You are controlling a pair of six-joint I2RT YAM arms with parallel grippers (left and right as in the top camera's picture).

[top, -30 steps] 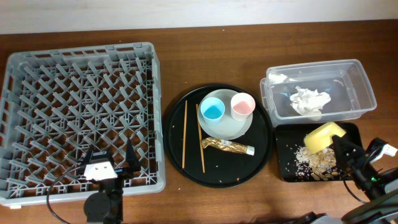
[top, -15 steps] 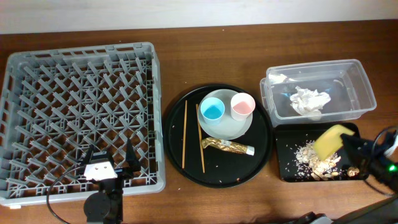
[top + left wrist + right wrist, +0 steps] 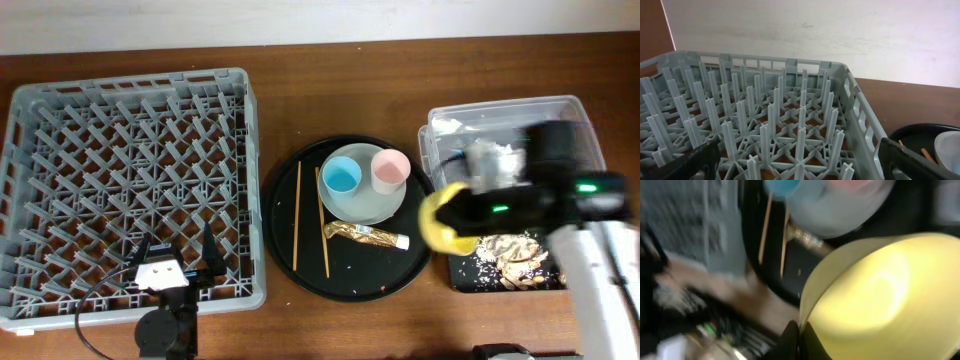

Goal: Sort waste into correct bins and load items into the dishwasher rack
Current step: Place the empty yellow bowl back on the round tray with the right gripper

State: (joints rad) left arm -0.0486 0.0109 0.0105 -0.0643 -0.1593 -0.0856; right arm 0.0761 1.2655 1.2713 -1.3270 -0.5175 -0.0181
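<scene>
The dishwasher rack sits on the far left of the counter. Your left pincer rests at its near edge, spread wide with nothing in it. The round black tray comes next. The yellow bowl hangs over the tray's right edge, gripped at its rim by your right pincer. So the rack lies far to the bowl's left, across the whole tray.

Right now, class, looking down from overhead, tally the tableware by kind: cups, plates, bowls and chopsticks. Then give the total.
Cups: 2 (small blue cup, small pink cup)
Plates: 1 (pale grey-white round plate)
Bowls: 1 (yellow bowl)
Chopsticks: 2 (thin wooden chopsticks)
Total: 6
</scene>
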